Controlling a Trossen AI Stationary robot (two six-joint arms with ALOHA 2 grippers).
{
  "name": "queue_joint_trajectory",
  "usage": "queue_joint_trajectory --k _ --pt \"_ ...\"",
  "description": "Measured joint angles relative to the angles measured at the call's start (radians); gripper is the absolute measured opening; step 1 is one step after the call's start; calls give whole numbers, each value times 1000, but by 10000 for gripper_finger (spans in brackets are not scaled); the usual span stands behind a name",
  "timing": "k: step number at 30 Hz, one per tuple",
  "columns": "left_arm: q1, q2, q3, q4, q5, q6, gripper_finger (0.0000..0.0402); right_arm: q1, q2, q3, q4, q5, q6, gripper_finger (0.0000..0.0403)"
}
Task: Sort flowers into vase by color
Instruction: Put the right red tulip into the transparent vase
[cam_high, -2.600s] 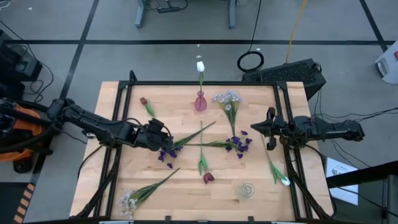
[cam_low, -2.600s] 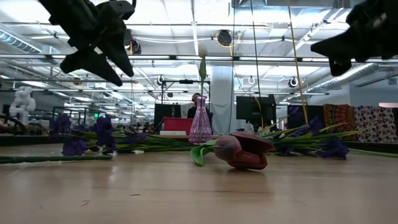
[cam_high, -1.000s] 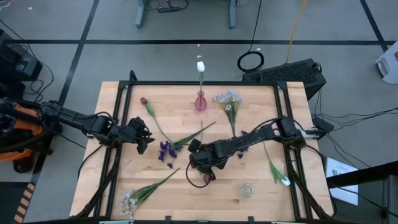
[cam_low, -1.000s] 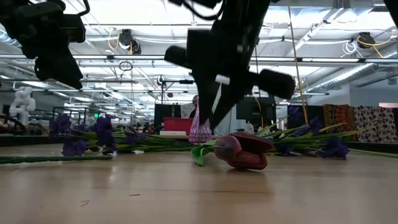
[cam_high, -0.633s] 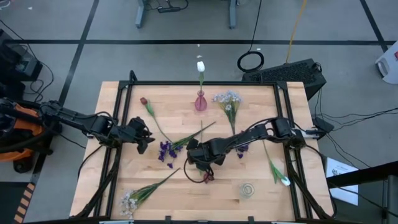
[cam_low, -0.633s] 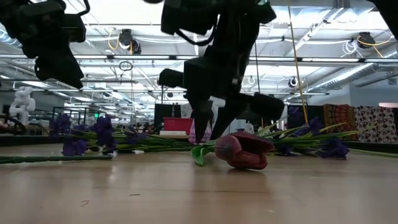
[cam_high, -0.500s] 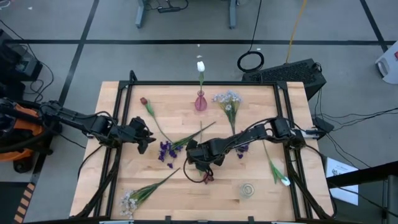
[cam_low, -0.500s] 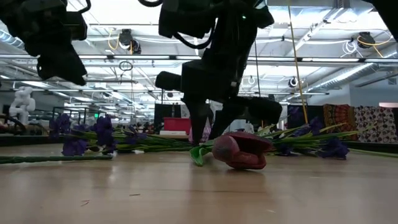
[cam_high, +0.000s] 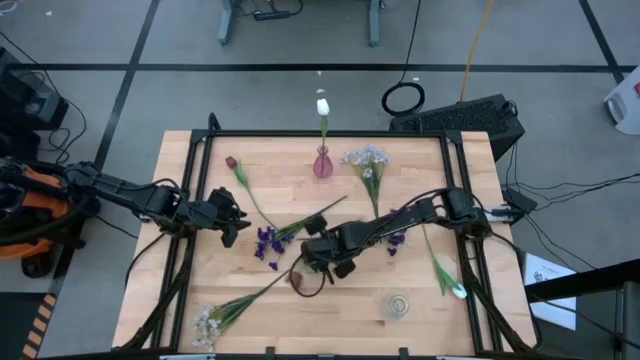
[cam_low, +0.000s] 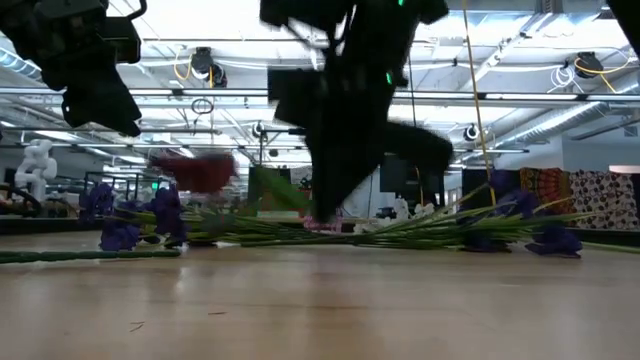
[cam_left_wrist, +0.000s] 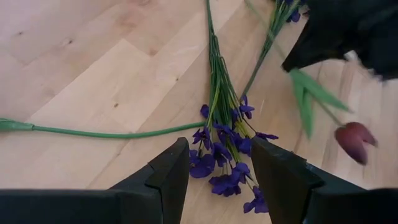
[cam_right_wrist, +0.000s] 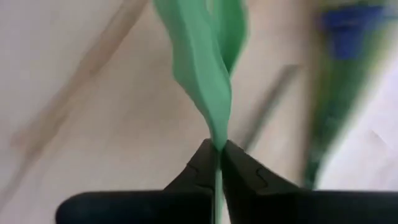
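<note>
high view: right gripper (cam_high: 322, 252) at table centre lifts a dark red tulip (cam_high: 297, 279), bloom trailing toward 8 o'clock.

right wrist view: fingers pinched on its stem, to carry it.

left wrist view: left gripper (cam_left_wrist: 217, 163) gapes above purple blossoms (cam_left_wrist: 225, 163), waiting.

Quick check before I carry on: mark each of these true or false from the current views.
1. The right gripper has its jaws shut on the dark red tulip's green stem. True.
2. The pink glass vase holds a purple blossom cluster. False: it holds a white tulip.
3. The left gripper is open above the purple blossom cluster. True.
4. The dark red tulip's head rests on the table. False: it is lifted off the wooden table.
</note>
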Motion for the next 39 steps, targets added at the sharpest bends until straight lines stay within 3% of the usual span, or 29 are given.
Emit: queue_joint_trajectory --k 11,15,20,25,31,39 --pt "0 0 0 56 15 0 178 50 -347 0 -47 239 576 1" --pt "0 0 0 90 17 -1 178 116 -476 0 -119 386 916 1" --pt "0 0 0 100 18 -1 178 241 -588 1 -270 559 1213 0" --pt "0 0 0 153 17 -20 178 402 -640 1 -388 692 1465 0" --pt "0 0 0 285 15 7 178 599 -630 1 -393 790 1667 0" --pt "0 14 0 325 12 -2 178 759 -597 1 -391 840 1789 0"
